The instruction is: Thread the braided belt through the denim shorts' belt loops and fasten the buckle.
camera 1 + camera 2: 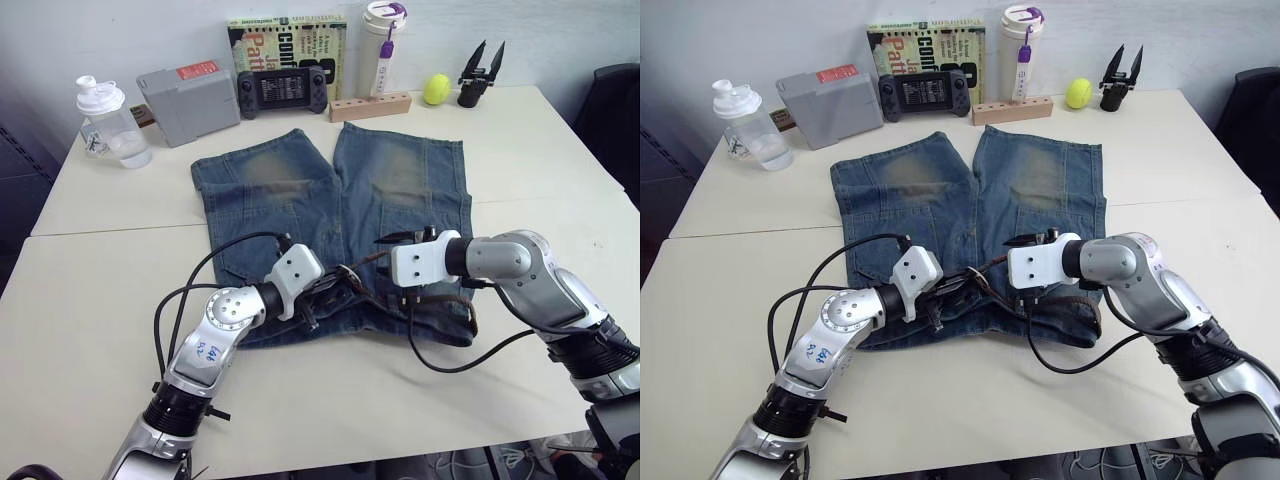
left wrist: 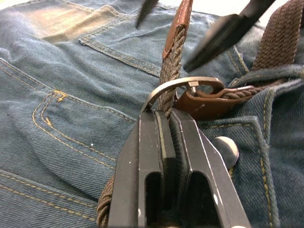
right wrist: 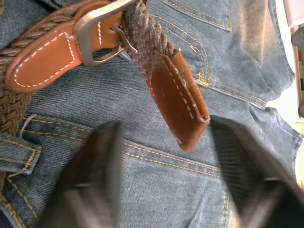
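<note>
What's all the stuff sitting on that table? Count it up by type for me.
Clothing: 2, denim shorts and braided belt
Drink containers: 2, bottle and tumbler
Ball: 1
Book: 1
Game console: 1
Grey box: 1
Wooden block: 1
Spare gripper: 1
Total: 10

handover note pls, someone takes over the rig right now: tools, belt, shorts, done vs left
Left tool: shut on the belt, just short of the buckle.
Right tool: open, fingers either side of the belt's leather tip, not gripping.
Shorts lie flat on the table, waistband toward the robot.
Done: belt sits along the waistband, tip passed through the buckle frame.
Left: pull the tip through and seat the prong. Can't tell if every loop is threaded.
</note>
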`<state>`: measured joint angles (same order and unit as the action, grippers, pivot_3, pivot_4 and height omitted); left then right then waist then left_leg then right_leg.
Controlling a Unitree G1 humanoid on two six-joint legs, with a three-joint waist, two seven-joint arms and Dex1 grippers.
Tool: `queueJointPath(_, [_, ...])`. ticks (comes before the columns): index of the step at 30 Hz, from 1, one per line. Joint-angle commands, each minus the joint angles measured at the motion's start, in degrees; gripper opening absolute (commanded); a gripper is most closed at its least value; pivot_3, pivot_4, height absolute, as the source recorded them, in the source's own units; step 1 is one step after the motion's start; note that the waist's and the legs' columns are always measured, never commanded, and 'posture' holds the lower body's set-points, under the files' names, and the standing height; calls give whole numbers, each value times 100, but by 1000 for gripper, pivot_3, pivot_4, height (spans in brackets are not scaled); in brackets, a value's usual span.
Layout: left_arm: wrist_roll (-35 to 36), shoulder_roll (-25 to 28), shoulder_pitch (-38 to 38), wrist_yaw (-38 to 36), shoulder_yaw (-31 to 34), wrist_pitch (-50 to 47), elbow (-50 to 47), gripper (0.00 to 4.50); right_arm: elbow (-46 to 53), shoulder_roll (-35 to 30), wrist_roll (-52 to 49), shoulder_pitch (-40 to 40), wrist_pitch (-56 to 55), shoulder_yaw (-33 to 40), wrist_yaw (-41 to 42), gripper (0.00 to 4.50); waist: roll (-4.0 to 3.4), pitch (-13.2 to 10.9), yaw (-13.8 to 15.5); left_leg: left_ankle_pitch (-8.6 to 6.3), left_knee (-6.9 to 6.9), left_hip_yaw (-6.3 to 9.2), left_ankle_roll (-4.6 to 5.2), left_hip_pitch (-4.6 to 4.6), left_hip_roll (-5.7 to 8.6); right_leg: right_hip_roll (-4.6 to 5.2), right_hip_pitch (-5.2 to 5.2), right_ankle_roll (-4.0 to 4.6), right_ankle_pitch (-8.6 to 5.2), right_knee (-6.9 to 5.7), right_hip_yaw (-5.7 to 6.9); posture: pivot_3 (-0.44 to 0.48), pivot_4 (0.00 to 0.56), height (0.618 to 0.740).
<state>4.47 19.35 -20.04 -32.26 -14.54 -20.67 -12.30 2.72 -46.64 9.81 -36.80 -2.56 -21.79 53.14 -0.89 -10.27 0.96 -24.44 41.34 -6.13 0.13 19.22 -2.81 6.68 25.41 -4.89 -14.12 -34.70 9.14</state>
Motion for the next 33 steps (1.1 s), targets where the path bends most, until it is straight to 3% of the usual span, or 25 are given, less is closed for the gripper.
queueJointPath(1, [-93, 10, -75, -10, -4, 146, -27, 0, 180, 37, 9, 57, -26, 217, 67, 598, 0, 0, 9, 0, 0, 0, 0, 0, 0, 0, 0, 0, 0, 0, 0, 0, 150, 720])
queueJointPath(2, [-125, 10, -77, 0, -4, 159, -23, 0, 206, 45, 1, 76, 4, 230, 74, 178, 0, 0, 13, 0, 0, 0, 0, 0, 0, 1, 0, 0, 0, 0, 0, 0, 150, 720])
queueJointPath(3, [-147, 8, -77, 5, -3, 166, -21, 0, 222, 53, -2, 86, 23, 242, 79, 47, 0, 0, 18, 0, 1, 0, 0, 0, 0, 0, 0, 0, 0, 0, 0, 0, 150, 720])
queueJointPath(6, [-193, -2, -88, 10, 15, 204, 1, 0, 267, 75, 18, 115, 64, 263, 96, 47, 0, 0, 20, 0, 2, 0, 0, 0, 0, 0, 0, 0, 0, -2, 0, 0, 150, 720])
queueJointPath(9, [117, -94, -59, -107, 187, 41, -39, 1016, 337, 97, 6, 187, 181, 286, 91, 0, 0, 0, 24, 0, 3, 0, 0, 0, 0, 0, 0, 0, 0, -3, 0, 0, 150, 720])
queueJointPath(13, [321, 41, -39, -200, 466, -46, -173, 2868, 417, 148, 13, 246, 323, 353, 71, 0, 0, 0, 20, 0, 4, 1, 0, 0, -1, 0, 0, 0, 0, -5, 0, 0, 150, 720])
queueJointPath(15, [1059, 226, 144, -586, 993, -435, -365, 3592, 456, 173, 27, 289, 398, 414, 28, 0, 0, 0, 17, 0, 4, 1, 0, 0, -1, 0, 0, 0, 0, -6, 0, 0, 150, 720])
queueJointPath(19, [2204, 667, 404, -1268, 1919, -966, -233, 3592, 527, 214, 51, 379, 477, 521, -50, 0, 0, 0, -9, 0, 3, 4, 0, 0, -7, -1, 1, 2, -1, -5, 2, 0, 150, 720])
queueJointPath(23, [2271, 909, 360, -1309, 2315, -895, 457, 2523, 653, 255, 42, 486, 528, 588, -106, 0, -1, 0, 28, 0, 8, 5, 0, 1, -4, 1, 1, 2, -1, -6, 2, 0, 150, 720])
queueJointPath(29, [1432, 1234, 145, -1178, 1778, -623, 1261, 29, 849, 300, -30, 625, 583, 743, -155, 0, 0, 0, 20, 0, 6, 3, 0, 2, -2, -2, 1, 2, -1, -5, 3, 0, 150, 720])
queueJointPath(33, [1098, 1408, 166, -1313, 1439, -497, 1455, 29, 918, 274, -209, 775, 572, 1078, -293, 0, 0, 0, 27, 0, 5, 1, -1, 1, -1, -2, 1, 2, -1, -6, 2, 0, 150, 720])
